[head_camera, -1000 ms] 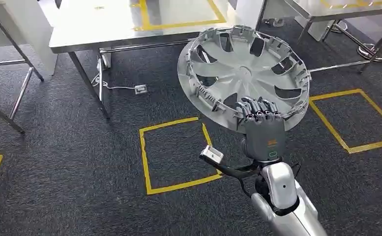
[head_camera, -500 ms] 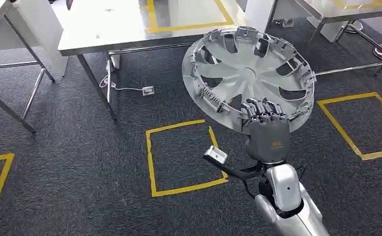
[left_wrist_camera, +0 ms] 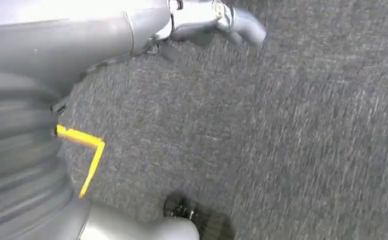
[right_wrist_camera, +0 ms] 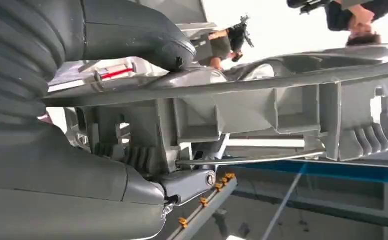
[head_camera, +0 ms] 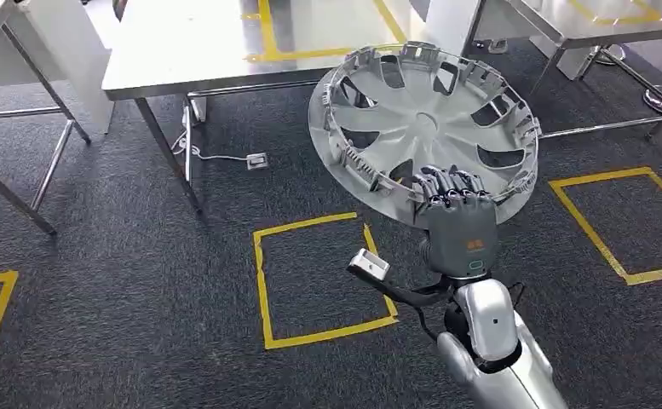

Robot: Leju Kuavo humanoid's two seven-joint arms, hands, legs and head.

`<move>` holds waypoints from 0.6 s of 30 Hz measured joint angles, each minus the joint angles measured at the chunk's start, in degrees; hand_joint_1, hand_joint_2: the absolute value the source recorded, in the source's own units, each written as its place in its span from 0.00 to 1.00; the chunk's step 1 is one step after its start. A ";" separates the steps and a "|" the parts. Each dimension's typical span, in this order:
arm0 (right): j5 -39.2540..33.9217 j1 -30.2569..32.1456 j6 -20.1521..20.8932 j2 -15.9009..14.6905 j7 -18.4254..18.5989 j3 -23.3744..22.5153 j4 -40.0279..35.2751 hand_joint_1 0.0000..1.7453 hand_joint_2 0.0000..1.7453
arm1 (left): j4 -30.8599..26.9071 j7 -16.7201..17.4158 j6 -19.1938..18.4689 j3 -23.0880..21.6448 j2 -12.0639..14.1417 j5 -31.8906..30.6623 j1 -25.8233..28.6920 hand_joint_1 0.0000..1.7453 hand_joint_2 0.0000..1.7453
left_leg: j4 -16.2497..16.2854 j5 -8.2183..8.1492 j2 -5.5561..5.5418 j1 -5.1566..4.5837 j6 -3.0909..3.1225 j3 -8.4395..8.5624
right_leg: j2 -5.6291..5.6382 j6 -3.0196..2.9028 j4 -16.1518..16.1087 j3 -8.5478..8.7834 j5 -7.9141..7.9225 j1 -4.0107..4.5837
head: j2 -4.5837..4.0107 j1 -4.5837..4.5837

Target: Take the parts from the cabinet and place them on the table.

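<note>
Right hand (head_camera: 457,223) gripping the near rim of the hubcap (head_camera: 425,119), fingers (head_camera: 446,186) curled over the edge, back of the hand toward the camera. Holds it up in the centre-right of the head view, tilted, hollow inner side facing up. Silver-grey plastic disc, round, with curved spokes fanning out from a plain hub and dark teardrop openings between them. Ringed all the way round by small ribbed clips standing up from the rim, a thin wire hoop running through them. Hangs above dark carpet (head_camera: 123,290), its far edge overlapping the front edge of a steel table (head_camera: 191,51) in the upper part of the frame. Yellow tape square (head_camera: 259,281) on the floor at lower centre, another at the right edge.

Close up from the right wrist: thick grey thumb (right_wrist_camera: 132,35) pressed on one face of the rim (right_wrist_camera: 261,110), boxy moulded ribs and the wire plainly showing, a darker finger tucked against the other side.

Left hand (left_wrist_camera: 216,20) down over the carpet in the left wrist view, blurred; whether spread or curled, cannot tell.
</note>
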 joint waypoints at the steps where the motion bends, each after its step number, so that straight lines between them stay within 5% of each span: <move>1: 0.00 -0.10 0.07 0.04 -0.07 0.00 0.00 1.00 1.00 | -0.02 0.00 0.00 0.00 0.00 0.00 -0.12 0.00 1.00 | 0.01 -0.14 -0.01 0.00 0.29 0.07 | 0.00 0.08 3.55 -1.88 -1.61 0.03 | 0.00 0.11; 3: 0.15 -0.12 0.09 0.07 -0.17 0.00 0.00 1.00 1.00 | 0.00 0.00 0.00 0.00 -0.04 0.00 -0.13 0.00 1.00 | 0.05 -0.49 -0.05 -0.18 0.67 0.22 | 0.06 0.33 13.30 -7.56 -5.28 0.04 | 0.00 0.22; 5: 0.18 -0.11 0.15 0.07 -0.22 0.00 0.00 1.00 1.00 | 0.02 0.02 0.00 0.00 -0.02 0.00 -0.07 0.00 1.00 | 0.12 -0.94 -0.13 -0.29 0.68 0.68 | 0.09 0.24 17.00 -10.73 -4.62 0.05 | 0.00 0.20; 6: 0.18 -0.11 0.24 0.07 -0.35 0.00 0.00 1.00 1.00 | 0.02 0.02 0.00 0.00 -0.02 0.00 -0.09 0.00 1.00 | 0.18 -1.27 -0.29 -0.30 0.61 1.11 | 0.09 0.07 14.39 -10.06 -2.11 0.05 | 0.00 0.22; 8: 0.18 -0.15 0.33 0.07 -0.41 -0.02 0.00 1.00 1.00 | 0.02 0.00 0.00 0.00 -0.09 0.15 -0.11 0.00 1.00 | 0.27 -1.99 -0.54 -0.31 0.34 2.14 | 0.10 -0.53 4.15 -5.79 4.02 0.18 | 0.00 0.24; 9: 0.22 -0.26 0.33 0.07 -0.46 -0.07 0.00 1.00 1.00 | 0.02 -0.02 0.00 0.00 -0.15 0.26 -0.05 0.00 1.00 | 0.25 -2.32 -0.55 -0.30 0.14 2.30 | 0.09 -0.98 -0.13 -4.18 5.54 0.34 | 0.00 0.28; 13: 0.37 -1.05 0.39 0.09 -1.27 -0.11 -0.02 1.00 1.00 | 0.07 -0.02 0.04 0.11 -0.31 0.88 0.11 0.00 1.00 | -0.22 -2.90 -0.58 -0.45 -1.26 2.64 | 0.26 -1.89 -1.06 -3.44 4.02 0.99 | 0.00 0.26; 15: -0.24 -1.46 0.63 0.28 -2.01 -0.11 0.02 1.00 1.00 | -0.02 0.00 0.09 0.17 -0.31 1.05 0.06 0.00 1.00 | 0.79 -3.52 -0.44 -0.51 -1.90 2.67 | 0.30 -2.41 -2.01 -2.27 3.98 0.24 | 0.00 0.26; 16: -0.61 -1.97 0.72 0.28 -2.21 -0.13 0.19 1.00 1.00 | -0.02 -0.05 0.09 0.17 -0.35 1.05 0.02 0.00 1.00 | 3.57 -4.74 -0.30 -0.56 -2.09 1.31 | 0.21 -2.94 -2.04 -1.82 3.64 0.14 | 0.00 -0.02; 18: -1.25 -2.47 0.76 0.26 -2.82 -0.22 0.81 1.00 1.00 | 0.04 0.18 0.09 0.17 -0.37 1.05 0.09 0.00 1.00 | 13.37 -8.24 -0.21 -0.25 -2.56 -4.44 | 0.11 -3.20 -2.02 -1.05 2.92 0.16 | 0.00 -0.09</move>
